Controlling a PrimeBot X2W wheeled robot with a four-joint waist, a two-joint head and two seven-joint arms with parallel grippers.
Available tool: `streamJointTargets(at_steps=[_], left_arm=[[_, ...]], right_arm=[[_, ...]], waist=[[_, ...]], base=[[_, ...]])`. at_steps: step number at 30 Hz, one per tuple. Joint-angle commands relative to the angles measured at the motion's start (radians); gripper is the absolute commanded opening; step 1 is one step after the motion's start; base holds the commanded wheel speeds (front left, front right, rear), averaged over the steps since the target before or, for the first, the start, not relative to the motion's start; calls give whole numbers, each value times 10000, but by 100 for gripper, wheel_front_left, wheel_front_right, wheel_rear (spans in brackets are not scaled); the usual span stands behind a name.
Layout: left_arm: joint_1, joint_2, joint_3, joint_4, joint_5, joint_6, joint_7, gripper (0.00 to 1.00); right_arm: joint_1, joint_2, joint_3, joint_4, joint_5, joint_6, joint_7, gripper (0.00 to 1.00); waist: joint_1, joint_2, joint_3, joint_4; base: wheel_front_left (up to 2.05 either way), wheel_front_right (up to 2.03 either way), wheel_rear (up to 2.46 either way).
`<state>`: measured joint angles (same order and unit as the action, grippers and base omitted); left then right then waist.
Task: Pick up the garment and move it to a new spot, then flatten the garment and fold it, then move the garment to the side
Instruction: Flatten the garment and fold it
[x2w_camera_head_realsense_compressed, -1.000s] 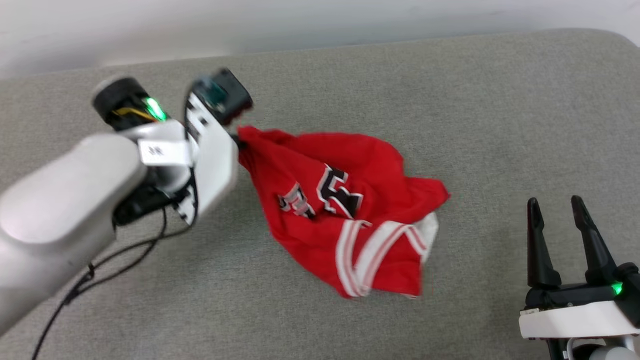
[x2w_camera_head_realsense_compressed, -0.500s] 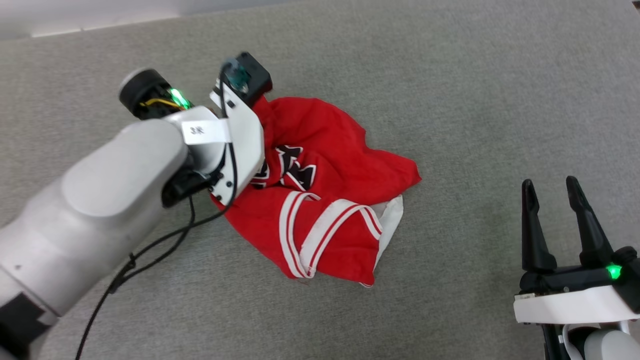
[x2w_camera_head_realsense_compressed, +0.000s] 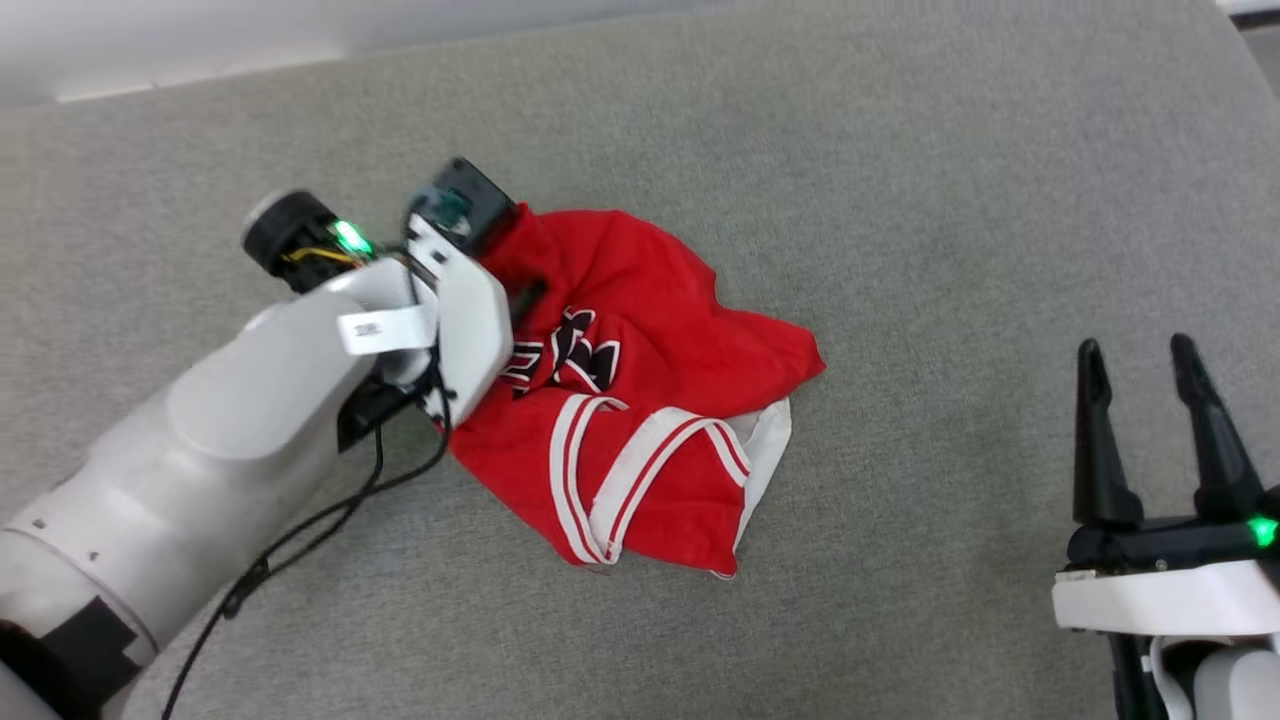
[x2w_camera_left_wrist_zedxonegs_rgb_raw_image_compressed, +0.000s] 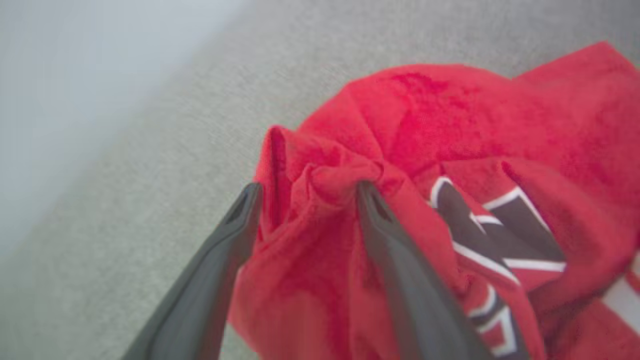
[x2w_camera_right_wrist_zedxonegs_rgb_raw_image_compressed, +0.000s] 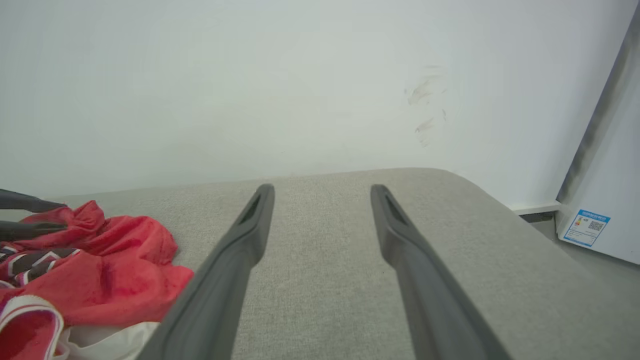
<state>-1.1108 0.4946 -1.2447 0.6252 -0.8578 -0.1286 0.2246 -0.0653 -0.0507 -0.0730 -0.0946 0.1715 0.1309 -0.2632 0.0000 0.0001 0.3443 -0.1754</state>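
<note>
Left gripper (x2w_camera_left_wrist_zedxonegs_rgb_raw_image_compressed: 307, 192) first: jaws parted, not clamped, with a bunched ridge of the shirt (x2w_camera_head_realsense_compressed: 640, 275) standing up in the gap between the two dark fingers (x2w_camera_left_wrist_zedxonegs_rgb_raw_image_compressed: 400, 280). One fingertip presses into the fold, and the other sits at the cloth's outer edge, right where red meets the grey bench (x2w_camera_head_realsense_compressed: 950, 180). Out from there the shirt lies crumpled in a heap on the bench, left of centre in the head view, with the black-and-white lettering creased just beside the left wrist. The red-and-white striped trim loops toward the near side, and a flap of white pokes out at the heap's near right edge. The pale left forearm (x2w_camera_head_realsense_compressed: 230, 440) slants in from the lower left, a black cable (x2w_camera_head_realsense_compressed: 300, 520) trailing under it. Over to the right gripper (x2w_camera_head_realsense_compressed: 1137, 350): jaws spread, nothing between them, fingers pointing across bare bench well apart from the shirt. Beyond the bench's far edge rises a pale wall (x2w_camera_right_wrist_zedxonegs_rgb_raw_image_compressed: 250, 75).
</note>
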Motion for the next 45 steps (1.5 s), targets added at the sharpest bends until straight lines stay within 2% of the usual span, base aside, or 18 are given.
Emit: streamJointTargets(at_steps=[1, 6, 9, 13, 16, 17, 20, 23, 27, 33, 37, 39, 41, 45], left_arm=[[-18, 116, 205, 32, 244, 208, -769, 100], [536, 440, 927, -264, 529, 1293, -3347, 100], [1074, 654, 1429, -765, 485, 2161, -4428, 100], [2177, 1064, 2386, -1905, 510, 3463, -4870, 100], [3198, 1220, 3680, -3351, 1247, 4595, -4908, 100], [4599, 1257, 4895, -4441, 2053, 5396, -4894, 100], [5866, 1051, 6032, -5290, 2831, 5852, -4898, 100], [7040, 797, 7039, -5881, 3524, 5993, -4898, 100], [8241, 209, 7972, -6378, 4349, 5777, -4899, 100], [9335, -730, 8846, -6625, 5162, 5289, -4900, 100], [9560, -1294, 9270, -6629, 5628, 4838, -4900, 100], [9499, -1541, 9483, -6547, 5820, 4541, -4900, 100], [9409, -1810, 9669, -6519, 6030, 4297, -4900, 100], [9236, -2283, 9906, -6452, 6398, 3874, -4900, 100]], right_arm=[[-189, 10, -101, -177, -207, -3, -24, 100], [-584, 15, -361, -823, -1198, -3, -24, 100], [-964, -378, -259, -1170, -1631, -5, -24, 100], [-1610, -1252, 270, -1263, -1735, -3, -22, 100], [-2022, -2087, 843, -882, -1544, -5, -22, 100], [-2405, -2900, 1629, -272, -1216, -5, -22, 100], [-2723, -3797, 2586, 509, -627, -5, 18, 100], [-3223, -4652, 3917, 952, 329, -5, 835, 100], [-3928, -5754, 5611, 963, 2082, -6, 2572, 100], [-4910, -6832, 7546, 731, 4282, -8, 5714, 100], [-5452, -7105, 8481, 708, 5459, -5, 7706, 100], [-5771, -7157, 8844, 766, 5801, -5, 8349, 100], [-5994, -6998, 9136, 988, 6251, -5, 8772, 100], [-6558, -6744, 9821, 1520, 6451, -5, 9131, 100]], waist=[[0, -1, -389, 184], [0, -1, -1078, 595], [0, -1, -1401, 836], [0, -1, -1661, 1094], [0, -1, -1728, 1274], [0, -1, -1767, 1418], [0, -1, -1818, 1532], [0, -1, -1842, 1614], [0, -1, -1781, 1749], [0, -1, -1536, 2009], [0, -1, -1272, 2236], [0, -1, -1072, 2352], [0, -1, -864, 2458], [0, -1, -393, 2696]], base=[[0, 0, 0], [0, 0, 0], [0, 0, 0], [0, 0, 0], [0, 0, 0], [0, 0, 0], [0, 0, 0], [0, 0, 0], [0, 0, 0], [0, 0, 0], [0, 0, 0], [0, 0, 0], [0, 0, 0], [0, 0, 0]])
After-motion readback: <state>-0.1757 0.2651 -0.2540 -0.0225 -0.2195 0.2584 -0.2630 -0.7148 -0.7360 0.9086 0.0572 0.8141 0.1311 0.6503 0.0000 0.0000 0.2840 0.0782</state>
